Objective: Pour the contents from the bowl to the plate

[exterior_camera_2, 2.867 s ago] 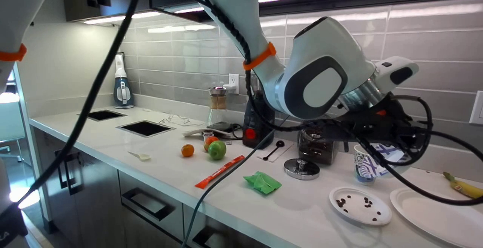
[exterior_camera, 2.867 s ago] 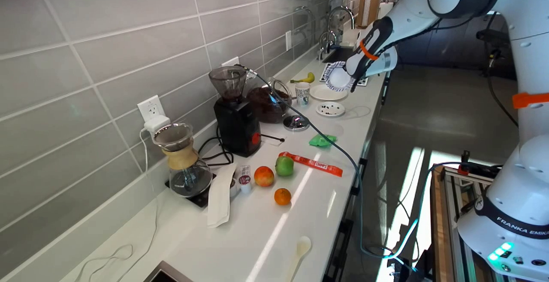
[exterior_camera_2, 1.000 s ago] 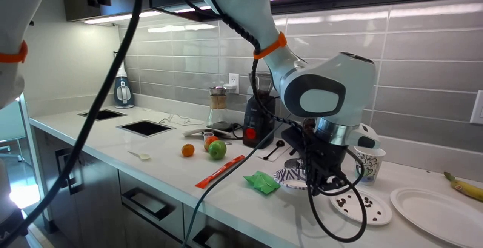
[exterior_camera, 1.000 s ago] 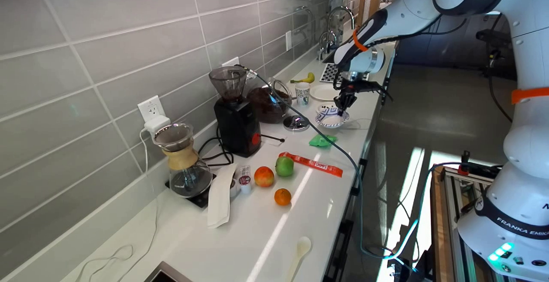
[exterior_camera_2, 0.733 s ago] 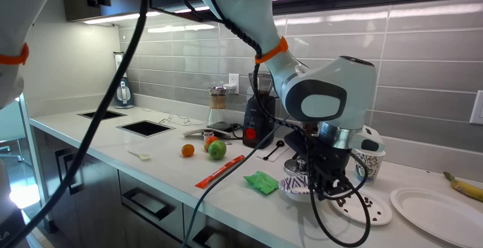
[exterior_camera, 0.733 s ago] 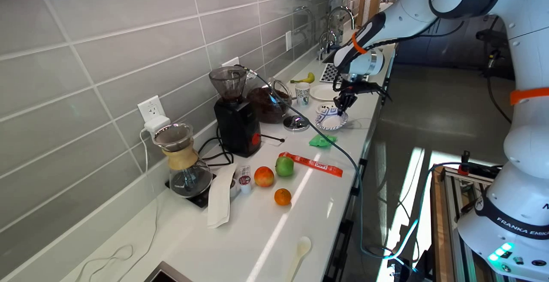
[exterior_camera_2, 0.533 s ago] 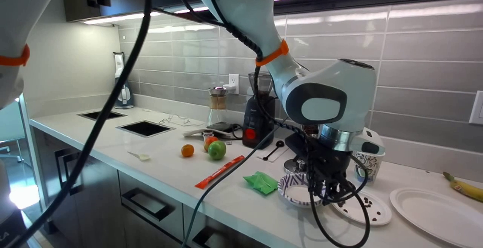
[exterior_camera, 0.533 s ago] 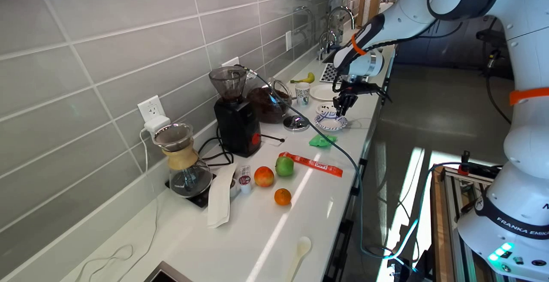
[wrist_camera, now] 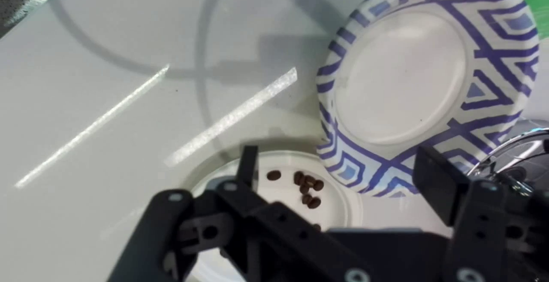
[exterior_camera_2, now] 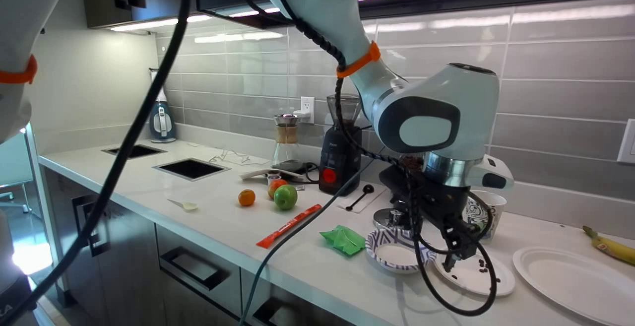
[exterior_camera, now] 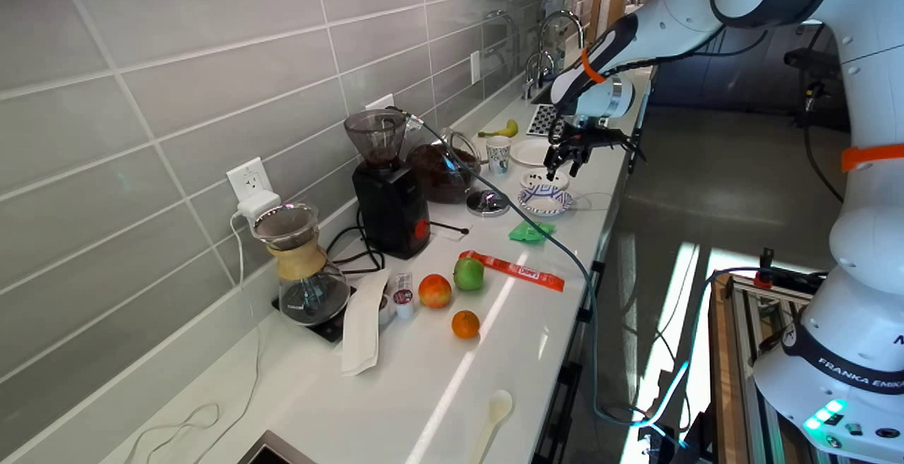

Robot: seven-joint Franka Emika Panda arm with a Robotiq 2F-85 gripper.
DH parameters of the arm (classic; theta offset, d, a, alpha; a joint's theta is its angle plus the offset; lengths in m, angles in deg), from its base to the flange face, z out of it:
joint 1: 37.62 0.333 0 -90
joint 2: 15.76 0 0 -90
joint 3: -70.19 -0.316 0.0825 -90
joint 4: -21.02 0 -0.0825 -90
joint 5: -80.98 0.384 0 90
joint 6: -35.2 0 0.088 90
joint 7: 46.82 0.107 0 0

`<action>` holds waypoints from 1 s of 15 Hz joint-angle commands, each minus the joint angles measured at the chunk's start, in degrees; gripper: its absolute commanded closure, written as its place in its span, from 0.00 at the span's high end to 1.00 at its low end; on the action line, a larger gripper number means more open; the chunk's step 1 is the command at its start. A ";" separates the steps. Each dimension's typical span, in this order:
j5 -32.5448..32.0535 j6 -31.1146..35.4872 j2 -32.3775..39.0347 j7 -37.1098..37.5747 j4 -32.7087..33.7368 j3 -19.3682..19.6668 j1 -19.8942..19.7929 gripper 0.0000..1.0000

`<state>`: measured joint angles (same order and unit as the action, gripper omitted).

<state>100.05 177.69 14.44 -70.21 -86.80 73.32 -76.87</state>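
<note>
The bowl (exterior_camera: pixel 545 200), white with a blue-purple pattern, stands upright on the counter in both exterior views. Its inside (wrist_camera: pixel 399 76) shows only bare white bottom with a tiny dark speck. Beside it lies a small white plate (exterior_camera_2: pixel 469 281) holding several dark coffee beans (wrist_camera: pixel 306 183). In the wrist view the bowl's rim overlaps the plate's edge; whether they touch I cannot tell. My gripper (wrist_camera: pixel 343 174) is open, fingers wide apart, nothing between them. It hovers over the small plate and the bowl's near rim, clear of both, and hides part of the plate.
A larger white plate (exterior_camera_2: pixel 570 276) and a banana (exterior_camera_2: pixel 615 247) lie past the small plate. A patterned paper cup (exterior_camera: pixel 498 155) and a shiny metal lid (exterior_camera: pixel 487 202) stand toward the wall. A green packet (exterior_camera_2: pixel 344 240) lies near the bowl. A cable loops below my wrist.
The bowl was held tilted in the air, then came down upright onto the counter beside the small plate. My gripper has opened, let go of it and risen slightly.
</note>
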 commanded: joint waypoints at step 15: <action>-8.79 -0.93 -13.86 -16.85 -4.97 4.78 2.56 1.00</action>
<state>92.26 177.45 3.23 -83.72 -89.20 76.76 -75.43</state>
